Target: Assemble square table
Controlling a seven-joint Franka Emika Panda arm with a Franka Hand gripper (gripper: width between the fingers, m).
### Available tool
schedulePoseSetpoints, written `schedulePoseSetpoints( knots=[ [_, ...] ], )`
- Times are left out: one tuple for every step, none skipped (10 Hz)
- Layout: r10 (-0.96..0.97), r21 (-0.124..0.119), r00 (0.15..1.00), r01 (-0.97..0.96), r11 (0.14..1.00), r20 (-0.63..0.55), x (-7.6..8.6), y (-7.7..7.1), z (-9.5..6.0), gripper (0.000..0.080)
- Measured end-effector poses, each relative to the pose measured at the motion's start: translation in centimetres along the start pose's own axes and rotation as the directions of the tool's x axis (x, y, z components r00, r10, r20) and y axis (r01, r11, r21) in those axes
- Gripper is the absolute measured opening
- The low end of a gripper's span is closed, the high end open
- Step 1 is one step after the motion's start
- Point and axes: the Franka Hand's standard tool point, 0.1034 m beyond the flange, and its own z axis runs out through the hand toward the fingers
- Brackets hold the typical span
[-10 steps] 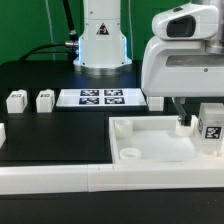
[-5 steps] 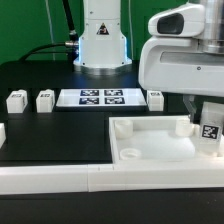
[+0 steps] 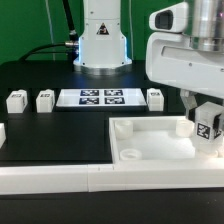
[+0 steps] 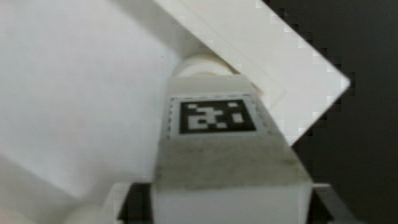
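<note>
The square table top [image 3: 150, 142] lies white and rimmed at the exterior view's front right, with a round socket [image 3: 130, 155] at its near left corner. My gripper [image 3: 206, 126] is shut on a white tagged leg [image 3: 211, 130] and holds it over the top's near right corner. In the wrist view the leg [image 4: 217, 120] shows its tag and stands between my fingers [image 4: 134, 206], its far end at the top's corner [image 4: 267, 60]. Three more legs [image 3: 16, 100] [image 3: 45, 100] [image 3: 155, 97] stand on the black table.
The marker board [image 3: 100, 98] lies at the back middle, before the arm's base [image 3: 100, 45]. Another white part [image 3: 2, 132] shows at the left edge. A long white border bar [image 3: 60, 178] runs along the front.
The arm's wrist has barely shifted. The held leg stays near the top's near right corner, a little tilted.
</note>
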Motion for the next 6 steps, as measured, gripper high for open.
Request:
schedulePoseSetpoints(
  knots=[
    [0.142, 0.014, 0.99, -0.143, 0.99, 0.02, 0.11, 0.34, 0.01, 0.029],
    [0.25, 0.017, 0.968, -0.251, 0.968, 0.036, 0.09, 0.54, -0.04, 0.029],
    [0.333, 0.016, 0.942, -0.334, 0.943, 0.049, 0.1, 0.67, -0.02, 0.0291],
    [0.416, 0.012, 0.907, -0.418, 0.908, 0.06, 0.05, 0.77, -0.01, 0.0291],
    [0.418, 0.01, 0.906, -0.419, 0.908, 0.06, 0.02, 0.78, -0.03, 0.0291],
    [0.416, 0.011, 0.907, -0.417, 0.909, 0.06, 0.03, 0.79, 0.01, 0.0291]
  ],
)
